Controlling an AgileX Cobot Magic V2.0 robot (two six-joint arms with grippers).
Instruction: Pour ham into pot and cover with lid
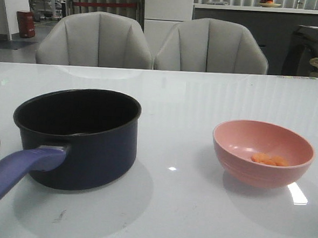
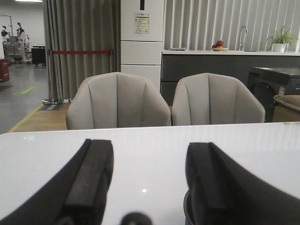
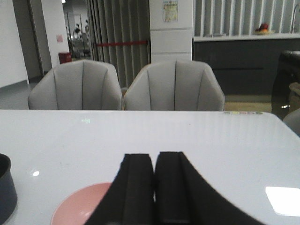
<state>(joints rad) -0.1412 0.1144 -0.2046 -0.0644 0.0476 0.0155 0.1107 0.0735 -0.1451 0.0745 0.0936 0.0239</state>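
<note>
Grey chairs (image 1: 96,39) back a white table (image 1: 203,100) where nothing is done: ham (image 1: 269,159) lies in the bowl (image 1: 262,152) at 3 o'clock of the empty pot (image 1: 77,138), lid barely visible; left end effector (image 2: 149,180) gapes empty, right end effector (image 3: 154,187) closed, empty

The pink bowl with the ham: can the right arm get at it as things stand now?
Probably yes. The pink bowl stands alone on the table, apart from the pot, with its rim just ahead of the right gripper. But the fingers are shut and must open first.
</note>
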